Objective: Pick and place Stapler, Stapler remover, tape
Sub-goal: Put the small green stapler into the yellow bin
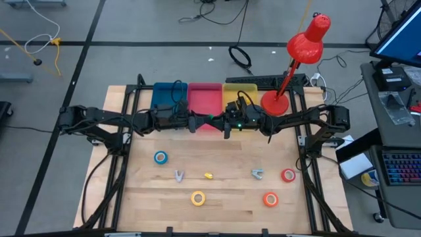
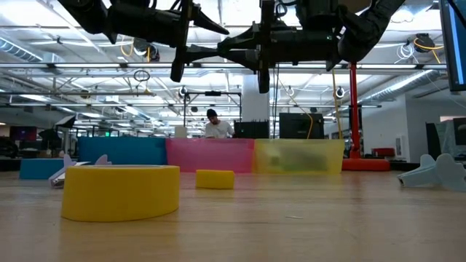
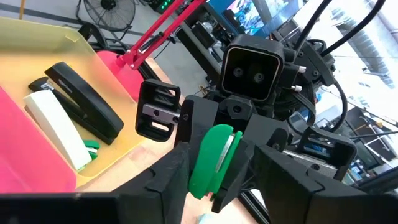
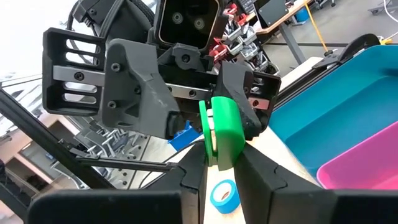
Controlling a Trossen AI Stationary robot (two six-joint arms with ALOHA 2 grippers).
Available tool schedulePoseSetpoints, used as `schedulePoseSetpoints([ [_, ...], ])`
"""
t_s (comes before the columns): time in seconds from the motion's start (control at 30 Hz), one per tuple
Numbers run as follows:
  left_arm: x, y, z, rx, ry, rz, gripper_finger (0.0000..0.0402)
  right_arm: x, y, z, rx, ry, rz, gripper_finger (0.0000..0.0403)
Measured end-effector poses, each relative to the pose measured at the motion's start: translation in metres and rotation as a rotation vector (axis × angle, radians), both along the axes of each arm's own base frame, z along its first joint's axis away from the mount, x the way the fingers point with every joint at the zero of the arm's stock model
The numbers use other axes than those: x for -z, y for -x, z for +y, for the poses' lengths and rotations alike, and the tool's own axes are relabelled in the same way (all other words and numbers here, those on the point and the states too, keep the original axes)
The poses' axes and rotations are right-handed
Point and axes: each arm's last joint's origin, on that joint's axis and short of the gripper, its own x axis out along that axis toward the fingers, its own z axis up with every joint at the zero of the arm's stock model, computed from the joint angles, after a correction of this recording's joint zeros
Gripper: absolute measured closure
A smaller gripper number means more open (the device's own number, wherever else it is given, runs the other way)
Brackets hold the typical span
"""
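A small green stapler [image 4: 221, 127] hangs in the air in front of the pink bin [image 1: 205, 97], between my two grippers, which face each other. My right gripper [image 4: 222, 171] is shut on it. My left gripper [image 3: 221, 158] stands open, with a finger on each side of the stapler's other end [image 3: 211, 155]. On the table lie a blue tape roll [image 1: 160, 157], a yellow one [image 1: 198, 197], a red one [image 1: 288, 175] and an orange-red one [image 1: 270, 199]. Two silvery staple removers [image 1: 179, 175] [image 1: 257, 174] lie between them. My right gripper pinches the green stapler's two flat sides [image 4: 219, 155] between its two fingers, at the end nearest it. The fingers come in about level from the table's right. The stapler is lifted clear of the table and reaches toward my left gripper. Whether my left gripper's fingers touch it, I cannot tell.
A blue bin [image 1: 170, 95], the pink bin and a yellow bin [image 1: 240, 92] stand in a row at the far edge. The yellow bin holds a black stapler [image 3: 84, 99] and a white one [image 3: 56, 127]. A red desk lamp [image 1: 302, 59] stands far right. A small yellow piece [image 1: 208, 176] lies mid-table.
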Motion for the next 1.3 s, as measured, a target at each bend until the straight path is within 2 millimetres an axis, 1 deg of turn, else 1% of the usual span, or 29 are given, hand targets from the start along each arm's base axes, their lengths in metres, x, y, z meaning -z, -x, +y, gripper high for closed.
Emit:
schedulePoseSetpoints([
  [0.23,0.002,0.001,0.004,0.002,-0.012,0.020,0.0269,0.000,0.000,0.000,-0.005,0.000,-0.004,0.0350],
  [0.37,0.002,0.002,0.008,-0.002,-0.023,0.022,0.0282,-0.001,0.000,0.000,-0.007,-0.006,-0.006,0.0350],
  [0.7,0.002,0.003,0.017,-0.004,-0.038,0.025,0.0284,-0.001,0.000,0.000,-0.005,-0.020,-0.007,0.0351],
  [1.17,0.002,0.004,0.018,0.012,-0.073,0.030,0.0284,-0.001,0.000,0.000,-0.009,-0.034,-0.004,0.0351],
  [1.3,0.003,0.004,0.021,0.006,-0.093,0.038,0.0284,0.001,0.000,0.000,-0.009,-0.052,0.013,0.0351],
])
